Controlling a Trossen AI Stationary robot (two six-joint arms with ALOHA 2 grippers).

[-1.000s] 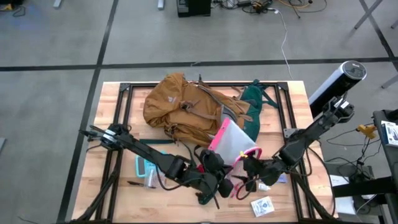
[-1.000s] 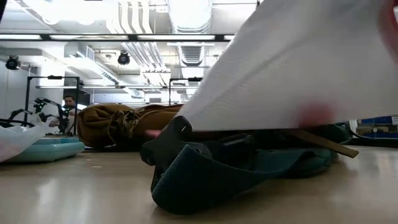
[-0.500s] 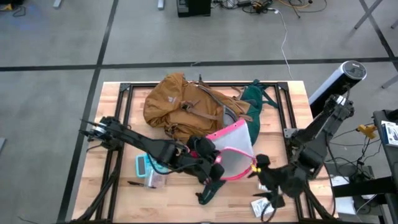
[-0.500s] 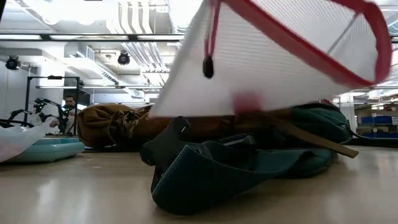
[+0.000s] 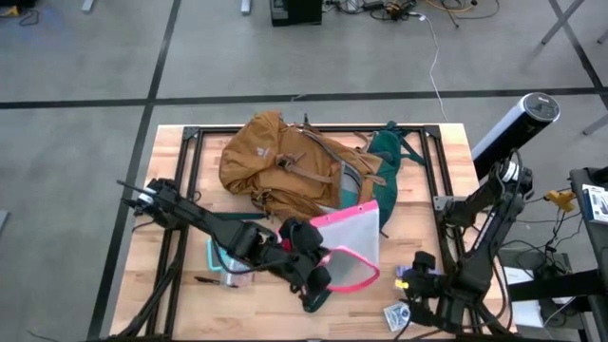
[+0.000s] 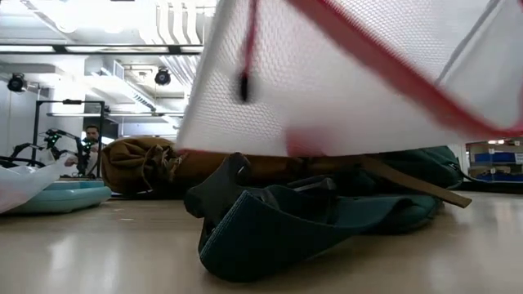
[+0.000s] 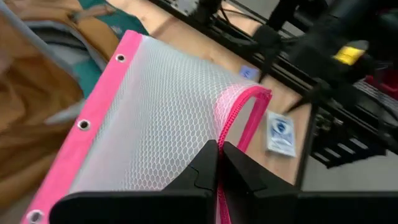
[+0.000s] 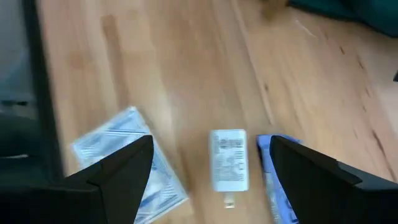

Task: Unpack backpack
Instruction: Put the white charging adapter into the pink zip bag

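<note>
Backpack: the large mustard-tan fabric backpack with a dark green back panel and straps [image 5: 285, 166] lies on its side at the far middle of the light wooden table [image 5: 418, 228], flap open toward the near side, grey lining showing at its mouth.
Backpack, low view: the tan body [image 6: 139, 163] rests behind a dark green strap loop [image 6: 278, 233] lying on the table top.
Left pincer: the left pincer [image 5: 321, 271], near the table's middle front, is closed tight on the pink zip edge of a clear mesh pouch with pink binding [image 5: 350, 242], holding it off the table just in front of the backpack's mouth.
Left wrist view: the two dark fingers [image 7: 205, 171] meet on the pouch's [image 7: 155, 118] zipper.
Right pincer: the right pincer [image 5: 415, 302] stands wide and holds nothing, low over the table's near right corner.
Under the right pincer: a small white rectangular charger block [image 8: 228, 158] between the spread fingers, a white and blue foil packet [image 8: 134, 165] beside it, and a blue item partly hidden by one finger.
Near left: a pale teal flat case [image 5: 220, 255] under the left arm.
Room: a person [image 6: 88, 147] far behind the table.
</note>
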